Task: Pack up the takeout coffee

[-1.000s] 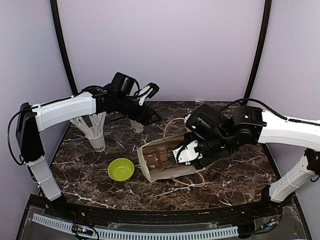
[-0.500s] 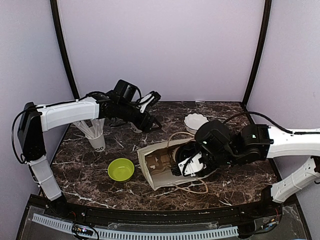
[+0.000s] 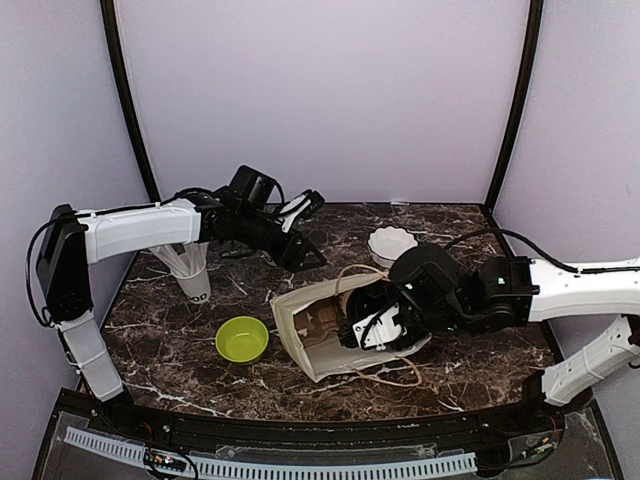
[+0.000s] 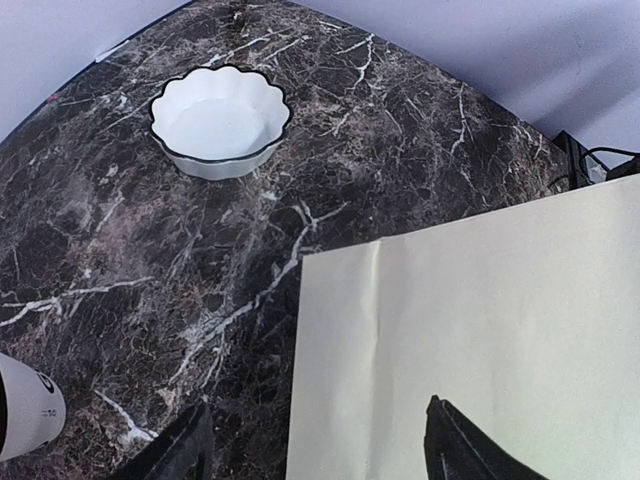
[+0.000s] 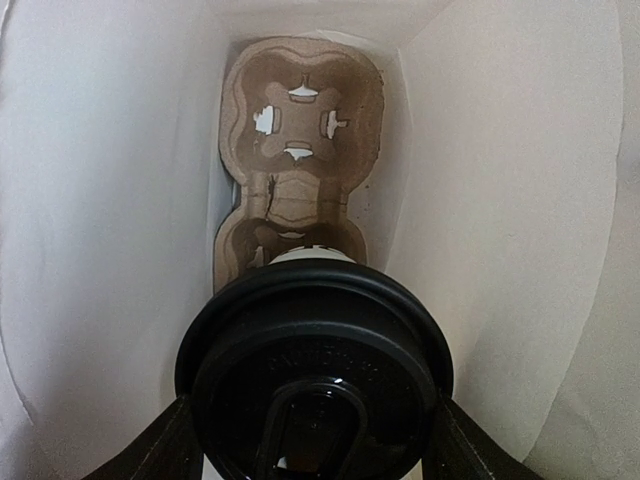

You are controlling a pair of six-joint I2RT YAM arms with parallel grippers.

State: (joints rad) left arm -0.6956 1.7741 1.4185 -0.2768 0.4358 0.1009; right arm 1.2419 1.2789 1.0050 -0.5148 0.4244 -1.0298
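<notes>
Dark marble table [image 3: 480,360]: right gripper [image 5: 315,440] pinches white paper cup w/ black lid [image 5: 315,370] inside pale paper bag [image 3: 295,330], prob. to sit it in brown cardboard tray [image 5: 300,110]. Left gripper [image 4: 318,420] jaws spread, empty.

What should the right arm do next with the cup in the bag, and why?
Probably ease it deeper, into the near pocket of the carrier. The right gripper holds the cup inside the bag, lined up over that pocket; the far pocket is empty.

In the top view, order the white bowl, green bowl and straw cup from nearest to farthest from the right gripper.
1. White bowl: behind the right gripper.
2. Green bowl: to its left.
3. Straw cup: far left.
</notes>
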